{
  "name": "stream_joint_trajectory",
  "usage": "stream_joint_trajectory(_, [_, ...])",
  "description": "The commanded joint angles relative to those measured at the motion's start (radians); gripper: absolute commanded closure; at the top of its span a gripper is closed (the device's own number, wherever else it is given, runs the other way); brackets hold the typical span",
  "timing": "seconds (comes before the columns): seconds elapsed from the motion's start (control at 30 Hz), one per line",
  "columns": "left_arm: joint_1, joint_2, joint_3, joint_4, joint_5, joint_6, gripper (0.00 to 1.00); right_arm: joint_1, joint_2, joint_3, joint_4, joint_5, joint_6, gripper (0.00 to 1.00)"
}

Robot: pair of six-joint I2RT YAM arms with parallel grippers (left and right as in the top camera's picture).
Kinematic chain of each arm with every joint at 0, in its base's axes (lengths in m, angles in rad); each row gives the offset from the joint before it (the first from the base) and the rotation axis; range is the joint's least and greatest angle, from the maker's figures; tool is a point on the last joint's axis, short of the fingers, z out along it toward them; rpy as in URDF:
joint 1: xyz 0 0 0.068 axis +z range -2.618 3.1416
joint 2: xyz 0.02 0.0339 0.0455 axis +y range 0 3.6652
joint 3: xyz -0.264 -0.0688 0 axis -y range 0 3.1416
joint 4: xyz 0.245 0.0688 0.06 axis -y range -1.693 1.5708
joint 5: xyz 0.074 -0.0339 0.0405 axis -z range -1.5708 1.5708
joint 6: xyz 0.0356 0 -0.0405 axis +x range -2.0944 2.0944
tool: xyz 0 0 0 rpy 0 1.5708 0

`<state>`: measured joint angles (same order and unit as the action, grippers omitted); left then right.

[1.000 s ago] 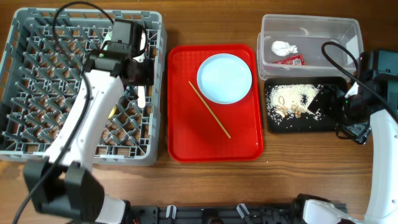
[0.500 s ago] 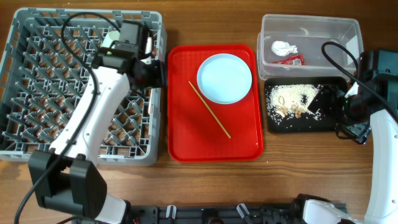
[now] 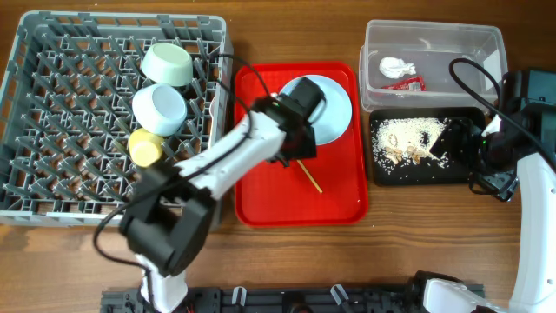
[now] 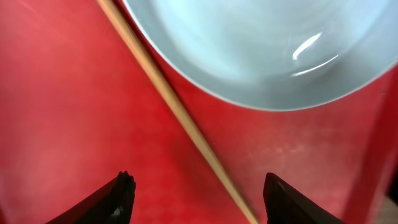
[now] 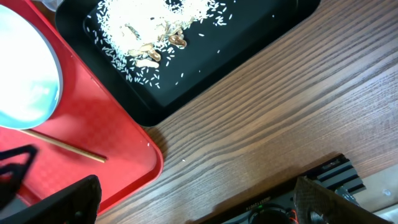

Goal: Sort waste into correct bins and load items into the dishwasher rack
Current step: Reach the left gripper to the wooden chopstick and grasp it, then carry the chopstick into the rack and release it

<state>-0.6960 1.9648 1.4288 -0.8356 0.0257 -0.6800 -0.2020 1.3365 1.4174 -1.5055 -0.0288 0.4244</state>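
One chopstick (image 4: 180, 112) lies below the partly open left gripper (image 4: 198, 185).

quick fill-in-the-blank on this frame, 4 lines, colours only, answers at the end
1. The chopstick lies beside the plate on a serving tray coloured ___.
2. The paper wad and sauce packet sit in the ___ tub.
3. The shallow bin holding the rice crumbs is ___.
4. The rack holds a green bowl, a blue bowl and a ___ cup.

Answers: red; clear; black; yellow.
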Motion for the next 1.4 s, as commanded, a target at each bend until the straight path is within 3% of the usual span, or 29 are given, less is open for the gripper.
stream_joint_trajectory(0.0, [-0.049,0.078,-0.01,0.003,-0.093,-0.037,0.33,-0.003,-0.014,0.022,0.002,0.006,-0.006,0.0])
stream_joint_trajectory(0.23, [-0.074,0.12,-0.01,-0.048,-0.151,-0.035,0.37,-0.003,-0.014,0.022,0.002,0.006,-0.006,0.0])
stream_joint_trajectory(0.3, [-0.074,0.12,-0.01,-0.087,-0.152,-0.035,0.46,-0.003,-0.014,0.022,0.001,0.006,-0.006,0.0])
stream_joint_trajectory(0.43, [-0.074,0.12,-0.01,-0.138,-0.152,-0.035,0.75,-0.003,-0.014,0.022,0.001,0.006,-0.007,0.0])
stream_joint_trajectory(0.53, [-0.072,0.12,-0.01,-0.138,-0.152,-0.036,0.91,-0.003,-0.014,0.023,0.0,0.006,-0.008,0.0])
stream_joint_trajectory(0.6, [-0.07,0.12,-0.01,-0.138,-0.152,-0.036,0.95,-0.003,-0.014,0.023,-0.003,0.006,-0.015,0.0])
stream_joint_trajectory(1.03, [0.053,0.031,-0.009,-0.161,-0.166,-0.029,0.96,-0.003,-0.014,0.023,-0.002,0.006,-0.025,0.0])
stream_joint_trajectory(1.37, [0.248,-0.344,-0.007,-0.176,-0.181,0.431,0.96,-0.003,-0.014,0.023,0.0,0.006,-0.025,0.0])
